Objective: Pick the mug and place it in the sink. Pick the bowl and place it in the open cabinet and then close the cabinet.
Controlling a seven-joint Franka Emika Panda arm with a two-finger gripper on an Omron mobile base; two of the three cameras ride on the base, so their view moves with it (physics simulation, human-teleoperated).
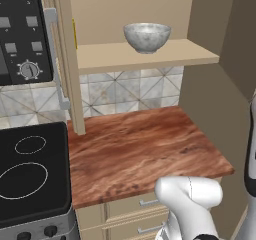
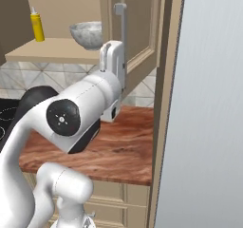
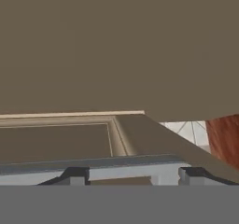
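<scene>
Straddling the cabinet door's handle (image 2: 122, 37), the jaws stand apart, gripping nothing

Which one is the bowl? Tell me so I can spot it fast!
Find the open beige wall cabinet above the reddish wooden counter. The bowl sits on its inner shelf, roughly in the middle. It is wide, round and mottled grey-white like stone, unlike the slim yellow bottle standing farther along the shelf.
</scene>
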